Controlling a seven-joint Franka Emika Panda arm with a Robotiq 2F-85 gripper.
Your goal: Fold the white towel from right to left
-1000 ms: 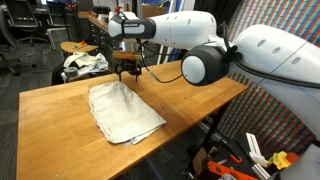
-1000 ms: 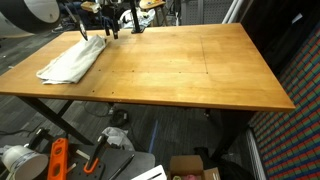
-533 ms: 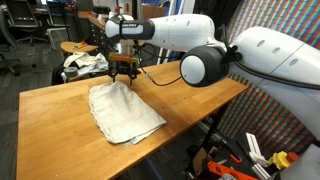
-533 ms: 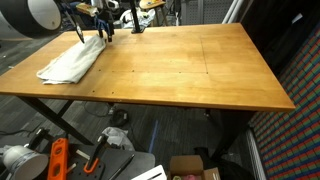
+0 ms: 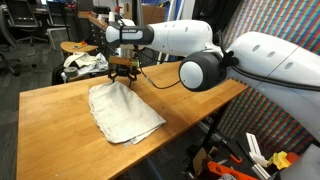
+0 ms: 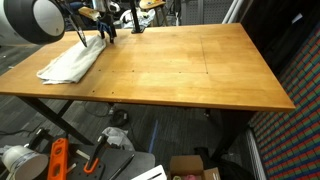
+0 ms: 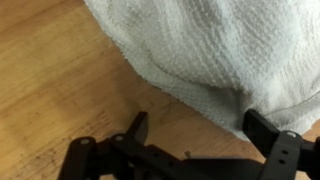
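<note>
One small shift since a second ago: in an exterior view the gripper has slid a little toward the left of the frame and a touch lower, so it now hangs right over the far edge of the white towel. In an exterior view the arm's big round elbow joint fills more of the upper left corner than it did. The towel itself has not moved. It lies flat and softly wrinkled on the wooden table. It sits mid-frame in that view, and in an exterior view it is toward the upper left, near the table's left edge.

My wrist view shows the gripper coming in from the bottom with its jaws spread wide and nothing held between them. The towel fills the upper right of that picture, and its rounded edge runs down toward the right-hand finger. Bare wood takes the left side.

As for containers, a cardboard box stands in front of the table, at the bottom of the frame; I can't make out what is in it. A bundle of white-and-dark fabric sits beyond the table, upper left.
</note>
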